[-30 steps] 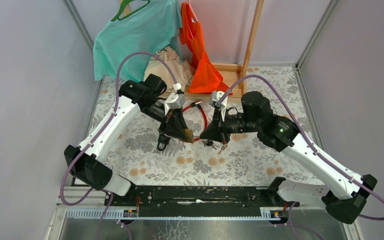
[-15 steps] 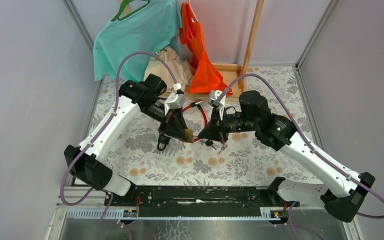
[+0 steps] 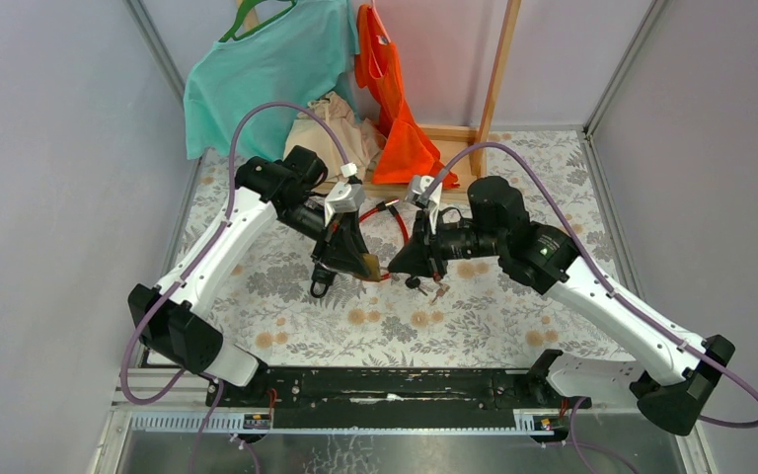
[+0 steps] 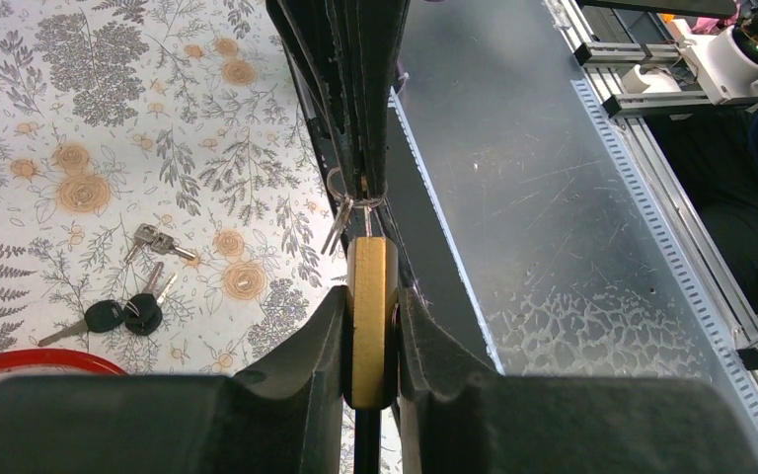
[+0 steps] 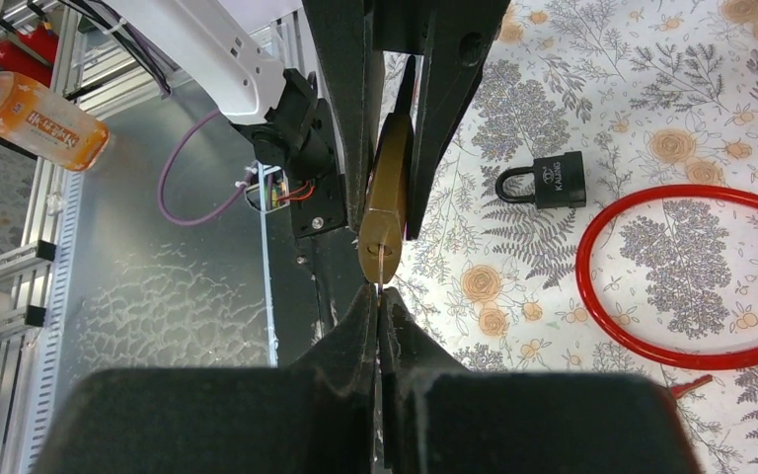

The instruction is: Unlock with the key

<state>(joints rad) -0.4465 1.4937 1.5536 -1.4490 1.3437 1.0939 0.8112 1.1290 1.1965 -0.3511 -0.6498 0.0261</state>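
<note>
Two end effectors meet above the floral bench [image 4: 79, 118]. My left end effector [image 4: 370, 316] clamps a brass padlock [image 4: 371, 286] by its flat sides, jaws narrow around it, keyhole end turned toward my right arm. My right end effector [image 5: 379, 306] is pinched fully closed on a thin key [image 5: 381, 272] whose blade meets that keyhole end; a ring [image 4: 339, 185] of further keys dangles there. On the bench lie a black padlock [image 5: 543, 181], a red cable loop [image 5: 583, 276] and spare keys [image 4: 138, 306], all apart from the held lock.
</note>
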